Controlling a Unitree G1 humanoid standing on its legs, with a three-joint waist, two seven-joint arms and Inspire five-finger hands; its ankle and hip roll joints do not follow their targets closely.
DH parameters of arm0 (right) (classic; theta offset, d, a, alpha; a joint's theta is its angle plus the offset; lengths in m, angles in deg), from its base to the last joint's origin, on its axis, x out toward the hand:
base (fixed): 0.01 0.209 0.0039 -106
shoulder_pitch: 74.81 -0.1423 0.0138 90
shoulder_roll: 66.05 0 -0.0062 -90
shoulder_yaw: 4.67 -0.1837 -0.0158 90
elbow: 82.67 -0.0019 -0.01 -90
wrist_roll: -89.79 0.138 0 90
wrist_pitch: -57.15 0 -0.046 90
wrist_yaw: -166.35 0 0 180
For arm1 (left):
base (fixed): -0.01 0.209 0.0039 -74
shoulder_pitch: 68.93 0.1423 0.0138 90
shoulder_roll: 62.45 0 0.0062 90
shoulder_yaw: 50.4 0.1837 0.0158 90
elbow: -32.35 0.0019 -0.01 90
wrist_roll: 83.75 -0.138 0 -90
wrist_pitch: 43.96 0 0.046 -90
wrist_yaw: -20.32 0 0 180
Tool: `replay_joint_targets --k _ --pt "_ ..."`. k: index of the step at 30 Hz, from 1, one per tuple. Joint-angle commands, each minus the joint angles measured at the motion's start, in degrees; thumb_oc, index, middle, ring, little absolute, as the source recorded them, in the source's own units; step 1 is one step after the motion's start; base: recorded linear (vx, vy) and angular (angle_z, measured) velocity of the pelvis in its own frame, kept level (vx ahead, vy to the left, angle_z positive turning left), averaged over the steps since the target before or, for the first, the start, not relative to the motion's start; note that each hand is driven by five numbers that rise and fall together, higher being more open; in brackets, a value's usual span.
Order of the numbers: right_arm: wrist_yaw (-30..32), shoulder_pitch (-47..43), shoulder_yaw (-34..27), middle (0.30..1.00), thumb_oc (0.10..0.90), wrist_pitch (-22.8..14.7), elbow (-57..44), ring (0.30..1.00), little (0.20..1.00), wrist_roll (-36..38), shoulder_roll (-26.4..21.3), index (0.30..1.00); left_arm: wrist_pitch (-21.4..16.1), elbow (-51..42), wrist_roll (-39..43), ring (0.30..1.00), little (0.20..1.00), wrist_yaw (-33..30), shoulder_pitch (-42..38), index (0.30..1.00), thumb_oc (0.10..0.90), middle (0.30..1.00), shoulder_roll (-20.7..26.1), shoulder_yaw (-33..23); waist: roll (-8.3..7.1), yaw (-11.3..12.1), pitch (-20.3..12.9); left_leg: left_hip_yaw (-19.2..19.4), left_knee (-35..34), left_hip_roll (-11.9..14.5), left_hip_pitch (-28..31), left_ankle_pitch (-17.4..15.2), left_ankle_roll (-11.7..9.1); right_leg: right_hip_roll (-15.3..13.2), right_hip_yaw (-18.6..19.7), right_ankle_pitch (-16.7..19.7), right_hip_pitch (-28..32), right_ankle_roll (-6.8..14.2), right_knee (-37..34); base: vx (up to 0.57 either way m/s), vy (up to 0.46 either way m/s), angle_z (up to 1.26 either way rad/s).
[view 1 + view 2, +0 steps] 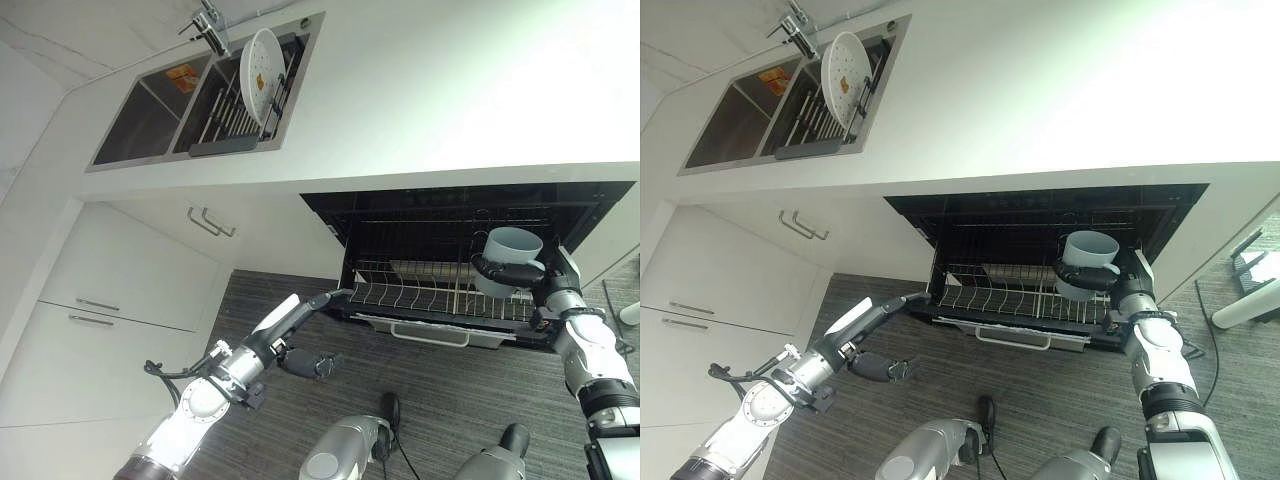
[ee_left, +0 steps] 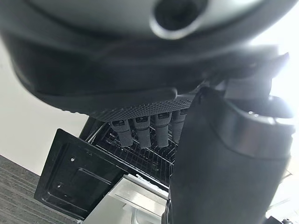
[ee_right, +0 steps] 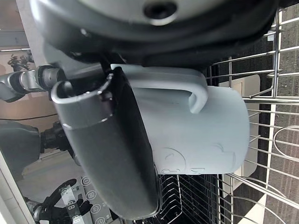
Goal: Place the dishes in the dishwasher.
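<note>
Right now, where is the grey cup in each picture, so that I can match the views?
Left eye view: cup, held at right over the dishwasher rack.
Right eye view: cup, right of centre over the rack.
Right wrist view: cup, centre, in the right hand.
Shared landmark: the rack.

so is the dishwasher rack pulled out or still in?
Pulled out: the rack extends out under the counter, with the right hand holding the cup over it.

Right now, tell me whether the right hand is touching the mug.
Touching. The right wrist view shows the right hand with its thumb across the pale blue mug; the head views show its fingers wrapped around it.
</note>
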Motion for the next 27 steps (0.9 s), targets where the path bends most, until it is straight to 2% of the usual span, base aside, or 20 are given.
replay_joint_targets --k 1,4,5,7,8,9,12,17,22,24,27 --pt "1.25 -8.42 1.9 0.3 0.4 -4.76 -2.95 0.3 0.3 0.28 0.45 0.3 -5.2 -3.98 1.28 0.9 0.9 -3.84 -3.8 0.9 0.8 0.9 3.01 -3.43 0.68 1.07 0.34 -0.77 1.86 0.98 -2.05 -3.19 -1.35 3.14 2.24 -8.22 -2.11 -3.67 6.56 -0.05 -0.026 -0.01" --pt "2.52 -8.44 2.06 0.3 0.4 -4.67 -2.64 0.3 0.3 -0.09 0.94 0.3 -5.65 -3.77 0.95 0.9 0.9 -4.24 -3.98 0.9 0.8 0.9 3.06 -3.57 0.48 1.17 0.79 -0.67 1.86 1.11 -2.42 -3.1 -1.31 3.09 2.3 -8.12 -2.66 -3.62 6.79 -0.05 -0.02 -0.03" --pt "3.72 -8.35 2.07 0.425 0.483 -4.54 -2.14 0.425 0.425 -0.69 1.3 0.425 -5.72 -3.66 0.62 0.9 0.9 -4.62 -4.11 0.9 0.8 0.9 2.92 -3.54 0.37 1.2 1.04 -0.53 1.86 1.22 -2.54 -3.08 -1.31 3.04 2.29 -8.03 -2.84 -3.57 6.87 -0.04 -0.022 -0.02" --pt "5.55 -8.18 2.11 0.458 0.505 -5.22 -1.26 0.458 0.458 -2.11 1.54 0.458 -5.91 -3.49 0.5 0.9 0.9 -5.0 -4.31 0.9 0.8 0.9 2.99 -3.4 0.39 1.22 1.28 -0.37 1.86 1.35 -2.64 -3.08 -1.32 2.89 2.21 -7.91 -3.01 -3.51 6.91 -0.06 -0.012 0.0" --pt "8.84 -7.98 1.97 0.502 0.535 -6.4 -0.16 0.502 0.502 -4.62 1.67 0.502 -5.94 -3.22 0.45 0.9 0.9 -5.54 -4.71 0.9 0.8 0.9 3.08 -3.23 0.36 1.18 1.56 -0.18 1.86 1.5 -2.84 -3.07 -1.3 2.79 2.19 -7.78 -3.33 -3.44 7.01 -0.08 -0.013 0.01" --pt "11.62 -7.94 1.68 0.9 0.8 -6.96 0.65 0.9 0.9 -6.48 1.46 0.9 -5.83 -3.18 0.47 0.9 0.9 -5.85 -4.98 0.9 0.8 0.9 3.17 -3.17 0.34 1.17 1.78 -0.06 1.86 1.61 -2.94 -3.05 -1.3 2.71 2.13 -7.66 -3.42 -3.39 6.96 -0.09 -0.015 0.01" --pt "18.65 -7.66 1.01 0.9 0.8 -7.5 1.98 0.9 0.9 -10.46 1.17 0.9 -5.54 -3.11 0.65 0.9 0.9 -6.82 -5.71 0.9 0.8 0.9 3.66 -2.72 0.2 1.06 2.42 0.17 1.86 1.8 -3.45 -3.08 -1.22 2.59 2.24 -7.26 -4.18 -3.17 6.99 -0.09 -0.031 0.01" --pt "15.34 -7.81 1.87 0.9 0.8 -7.96 1.83 0.9 0.9 -8.55 1.48 0.9 -6.31 -3.09 0.34 0.9 0.9 -7.53 -6.14 0.9 0.8 0.9 4.34 -2.64 -0.22 1.23 2.93 0.17 1.86 2.0 -3.99 -3.12 -1.26 2.56 2.29 -7.04 -4.79 -3.08 6.92 -0.06 -0.041 0.01" --pt "13.62 -6.7 2.58 0.9 0.8 -8.29 -0.17 0.9 0.9 -3.37 4.25 0.9 -5.78 -3.02 -0.23 0.9 0.9 -7.82 -6.61 0.9 0.8 0.9 3.8 -2.66 -0.38 0.92 3.16 0.28 1.86 2.13 -4.27 -3.12 -1.37 2.53 2.59 -7.12 -5.46 -3.12 7.27 -0.01 -0.011 0.0" --pt "14.87 -6.15 3.41 0.9 0.8 -3.77 -0.82 0.9 0.9 -5.32 5.97 0.9 -5.97 -2.41 -0.23 0.9 0.9 -8.32 -6.87 0.9 0.8 0.9 3.39 -2.59 -0.26 0.53 3.31 0.41 1.86 2.15 -4.41 -3.15 -1.41 2.51 2.97 -7.13 -5.92 -3.15 7.44 -0.01 0.013 -0.02" --pt "20.42 -4.86 4.65 0.9 0.8 -0.49 -2.25 0.9 0.9 -9.09 7.14 0.9 -5.64 -2.8 -0.91 0.9 0.9 -8.65 -6.58 0.9 0.8 0.9 2.8 -2.75 -0.31 0.24 3.61 0.67 1.86 2.37 -4.31 -3.2 -1.33 2.54 3.17 -7.03 -5.92 -3.21 7.4 -0.01 0.009 -0.03"
